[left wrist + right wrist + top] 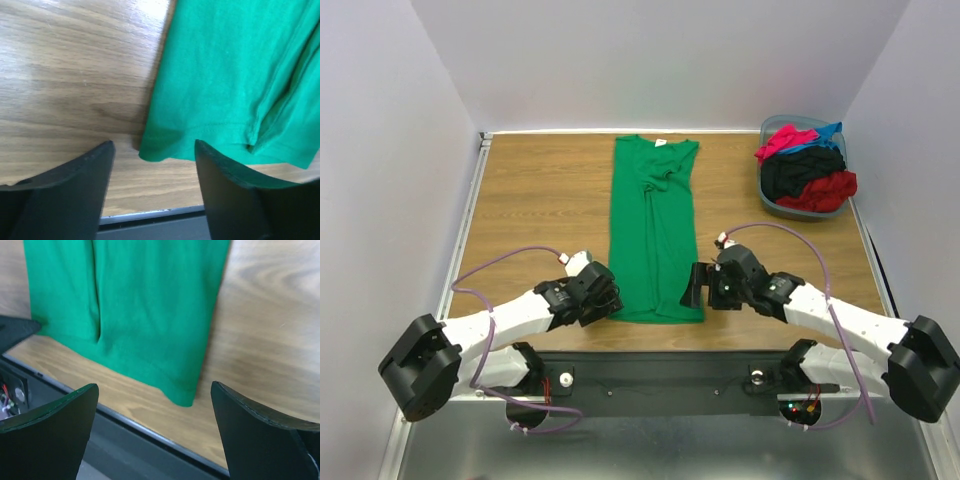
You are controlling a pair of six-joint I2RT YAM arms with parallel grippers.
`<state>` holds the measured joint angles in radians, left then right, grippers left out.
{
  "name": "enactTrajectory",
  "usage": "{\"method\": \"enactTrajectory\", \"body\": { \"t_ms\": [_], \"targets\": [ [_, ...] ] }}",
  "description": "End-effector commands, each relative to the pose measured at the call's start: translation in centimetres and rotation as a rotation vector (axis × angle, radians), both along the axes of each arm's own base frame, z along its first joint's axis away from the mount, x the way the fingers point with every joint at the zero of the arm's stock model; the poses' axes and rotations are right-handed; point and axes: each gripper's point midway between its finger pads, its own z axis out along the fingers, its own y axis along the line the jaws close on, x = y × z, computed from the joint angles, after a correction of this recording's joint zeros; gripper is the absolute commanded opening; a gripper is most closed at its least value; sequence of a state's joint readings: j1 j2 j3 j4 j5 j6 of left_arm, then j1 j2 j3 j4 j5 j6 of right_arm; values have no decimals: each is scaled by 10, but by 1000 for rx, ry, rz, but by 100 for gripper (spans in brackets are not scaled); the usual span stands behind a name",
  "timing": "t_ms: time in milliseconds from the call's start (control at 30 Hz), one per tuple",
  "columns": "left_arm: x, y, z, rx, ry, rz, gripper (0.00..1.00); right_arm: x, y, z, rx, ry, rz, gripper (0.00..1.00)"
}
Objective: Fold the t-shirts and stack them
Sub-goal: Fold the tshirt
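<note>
A: Now, green t-shirt (655, 235) is lying as a long strip mid-surface (540, 190), collar far, hem near. Left fingers (70, 195) and right fingers (260, 435) are standing wide apart, empty, each hovering at a hem corner.

B: Advising: pinching all layers at both corners together, lifting evenly, carrying hem toward collar.

A: Wood is looking smooth. White walls (650, 60) are enclosing three sides; bin (766, 190) holding other t-shirts (805, 165) is sitting far right.

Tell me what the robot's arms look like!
The left arm and right arm are white with chunky black joints. A thin purple cable loops along each. The left gripper and right gripper have two black fingers, pointed like wedges.
</note>
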<state>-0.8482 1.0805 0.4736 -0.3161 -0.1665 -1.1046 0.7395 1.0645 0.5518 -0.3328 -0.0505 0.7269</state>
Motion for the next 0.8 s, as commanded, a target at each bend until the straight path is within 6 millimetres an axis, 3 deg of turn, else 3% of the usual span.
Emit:
{"method": "enactTrajectory", "body": {
  "t_ms": [0,67,233,300,400,433,533,567,600,767],
  "targets": [
    [2,-2,-8,6,4,-5,62,-12,6,-12,-15,53,-27,99],
    [1,-2,-12,20,23,-7,49,-15,6,-17,-24,68,-28,95],
    [-5,-4,-20,5,48,-23,29,-26,8,-26,-32,105,-33,91],
    [-5,-6,-20,-6,47,-25,12,-22,1,-34,-73,100,-69,89],
    [-7,-5,-23,-2,52,-31,4,-14,-2,-42,-114,99,-108,74],
    [-7,-4,-23,2,55,-32,3,-14,-1,-44,-119,100,-106,74],
    [-9,-5,-24,-4,60,-40,0,-16,2,-47,-122,120,-92,44],
    [-9,-6,-24,-8,60,-42,0,-17,5,-46,-115,124,-78,16],
    [-10,-6,-23,-14,60,-44,0,-20,7,-46,-112,129,-59,0],
    [-22,-16,-15,-69,61,-101,0,-53,1,-36,-53,196,0,0]
  ]
}}
